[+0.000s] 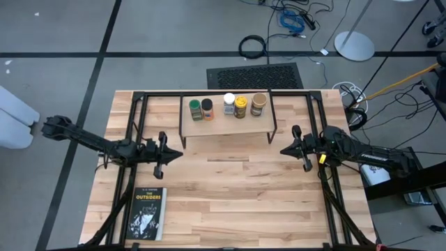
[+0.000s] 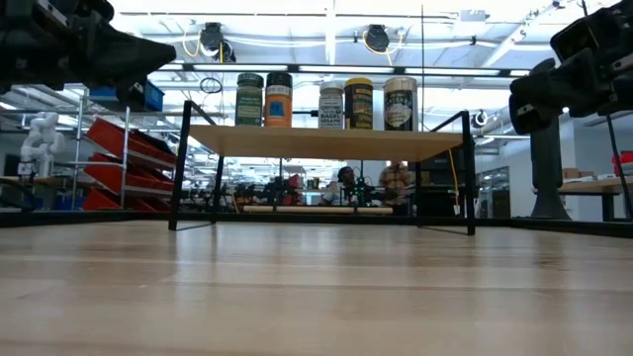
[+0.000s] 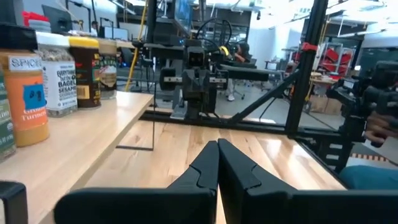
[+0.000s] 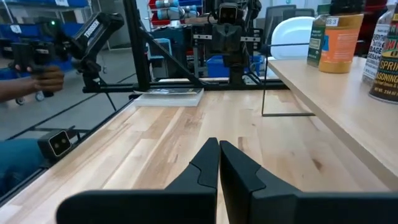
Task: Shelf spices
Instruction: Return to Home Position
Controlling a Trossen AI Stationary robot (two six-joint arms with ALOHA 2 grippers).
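Left gripper (image 1: pixel 174 154) hangs above the left part of the table (image 1: pixel 244 188), a little nearer than the shelf (image 1: pixel 223 127), with its tips pointing right, toward the middle. In its wrist view the two fingers (image 3: pixel 202 171) are pressed fully together and nothing is between them. Right gripper (image 1: pixel 286 148) is like a mirror of it on the right side, with its tips pointing left. It is also closed completely and holds nothing, as its own wrist view shows. Both grippers are apart from the shelf and touch nothing.

The shelf stands at the far middle of the table. On the far half of its plank five jars stand upright in one row. From left to right they are the green jar (image 1: pixel 194 108), the orange jar (image 1: pixel 207 110) with a black lid, the white jar (image 1: pixel 228 104), the yellow jar (image 1: pixel 240 106) and the tan jar (image 1: pixel 259 104). The first two stand very close together, then comes a small gap. A book (image 1: pixel 148 213) lies flat at the near left, well apart from all this.

I judge that the shelving itself is finished, because no jar is left on the table. The step in hand is only to bring the arms to rest. The next move needs no grasp. Each arm should draw back to its own side and keep away from the thin black legs of the shelf, so that the row is not shaken.
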